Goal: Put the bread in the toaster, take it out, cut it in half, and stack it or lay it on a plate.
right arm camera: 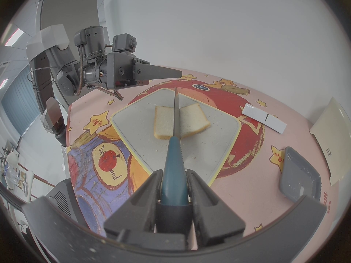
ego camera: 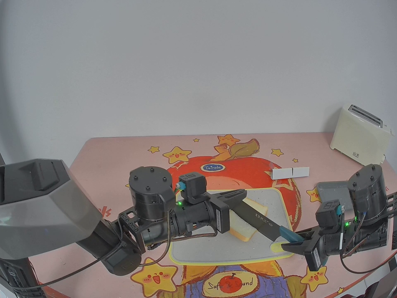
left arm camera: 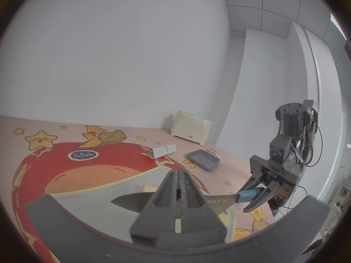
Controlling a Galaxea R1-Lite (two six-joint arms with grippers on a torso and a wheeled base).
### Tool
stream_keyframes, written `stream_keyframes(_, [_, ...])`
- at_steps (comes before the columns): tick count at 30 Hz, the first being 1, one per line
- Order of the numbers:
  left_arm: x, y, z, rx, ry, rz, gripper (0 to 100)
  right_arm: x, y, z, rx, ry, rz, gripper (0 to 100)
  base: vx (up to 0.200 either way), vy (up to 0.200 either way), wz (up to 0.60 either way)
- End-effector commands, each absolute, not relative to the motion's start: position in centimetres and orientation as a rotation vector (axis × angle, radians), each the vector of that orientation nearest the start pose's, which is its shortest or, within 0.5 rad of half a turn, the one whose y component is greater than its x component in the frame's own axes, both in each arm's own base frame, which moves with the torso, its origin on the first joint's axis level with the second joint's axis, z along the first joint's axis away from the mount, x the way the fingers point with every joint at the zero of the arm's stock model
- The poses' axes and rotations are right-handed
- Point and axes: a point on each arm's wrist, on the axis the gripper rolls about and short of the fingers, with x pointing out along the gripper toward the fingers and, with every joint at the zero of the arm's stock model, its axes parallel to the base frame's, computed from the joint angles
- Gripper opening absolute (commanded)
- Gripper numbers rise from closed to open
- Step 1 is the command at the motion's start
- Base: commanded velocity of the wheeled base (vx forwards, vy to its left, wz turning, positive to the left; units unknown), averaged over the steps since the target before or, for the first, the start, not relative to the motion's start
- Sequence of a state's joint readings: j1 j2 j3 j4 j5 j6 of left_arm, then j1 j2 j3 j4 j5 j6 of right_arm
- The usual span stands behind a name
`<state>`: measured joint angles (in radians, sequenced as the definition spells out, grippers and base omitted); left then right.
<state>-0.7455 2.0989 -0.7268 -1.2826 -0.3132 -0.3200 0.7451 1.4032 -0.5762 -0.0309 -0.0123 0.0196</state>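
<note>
Right gripper (ego camera: 295, 241) is clamping the teal handle of the knife (ego camera: 260, 222), at 4 o'clock of the cutting board (ego camera: 215, 249). Blade is lying across the middle of the bread (right arm camera: 192, 119), which is sitting on the board. Left gripper (ego camera: 240, 195) is hovering above the board from 9 o'clock, fingers pressed together, holding nothing. On the tabletop (ego camera: 115, 158), toaster (ego camera: 362, 135) is standing at 2 o'clock of the board, grey plate (ego camera: 331, 191) at 3 o'clock.

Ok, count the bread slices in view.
1 slice. It lies on the board, under the blade of the knife held by the right gripper. Whether it is cut through cannot be told, and the toaster could hide another in its slots.
</note>
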Motion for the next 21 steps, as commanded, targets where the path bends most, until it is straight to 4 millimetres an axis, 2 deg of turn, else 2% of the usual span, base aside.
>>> stream_keyframes(1, [26.2, -25.1, 8.5, -0.265, 0.281, -1.029, 0, 14.4, 13.2, 14.6, -0.280, 0.756, 0.686, 0, 0.000, 0.000, 0.00])
stream_keyframes(14, [26.2, -25.0, 8.4, -0.264, 0.287, -1.026, 0, 14.8, 13.6, 15.8, -0.245, 0.686, 0.694, 0, 0.000, 0.000, 0.00])
stream_keyframes(21, [26.2, -25.0, 8.5, -0.264, 0.284, -1.027, 0, 14.7, 13.4, 15.4, -0.255, 0.711, 0.686, 0, 0.000, 0.000, 0.00])
